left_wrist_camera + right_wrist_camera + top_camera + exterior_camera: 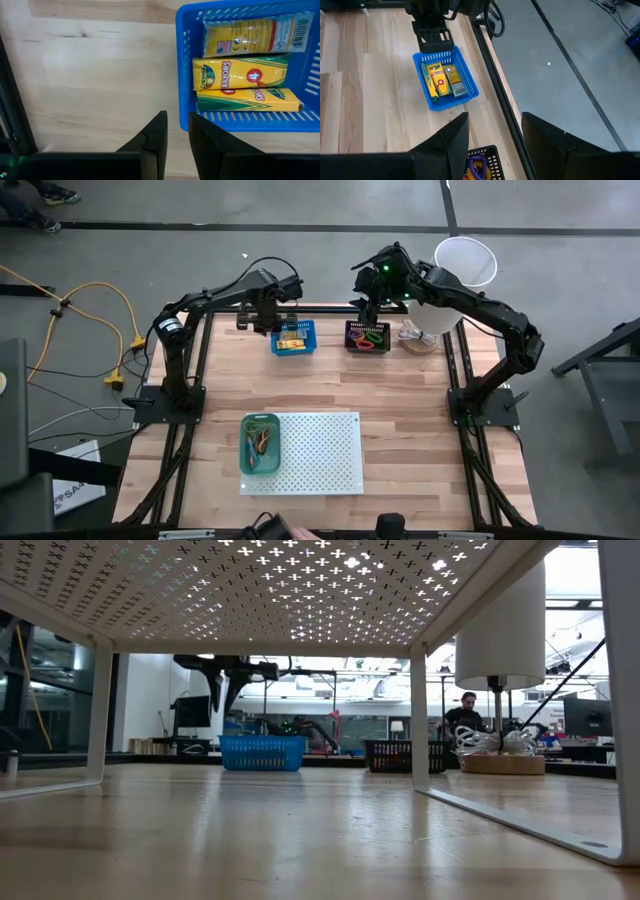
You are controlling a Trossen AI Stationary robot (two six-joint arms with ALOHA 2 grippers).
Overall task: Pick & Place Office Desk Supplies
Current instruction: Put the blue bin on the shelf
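Note:
A blue bin (293, 338) at the table's far side holds three yellow-orange crayon packets (245, 75) lying flat side by side. My left gripper (177, 137) points down just outside the bin's left wall (182, 65), above bare wood. Its fingers stand a narrow gap apart with nothing between them. In the high view it shows at the bin's left (265, 323). My right gripper (495, 145) hangs open and tilted above a black bin (368, 337) with purple and orange loops (477, 167) inside.
A white perforated board (320, 455) stands on the near half of the table with a green bin (260, 443) of long, thin tools on its left end. A white lamp (465, 260) stands on its base (420, 338) at the far right. Bare wood lies between board and bins.

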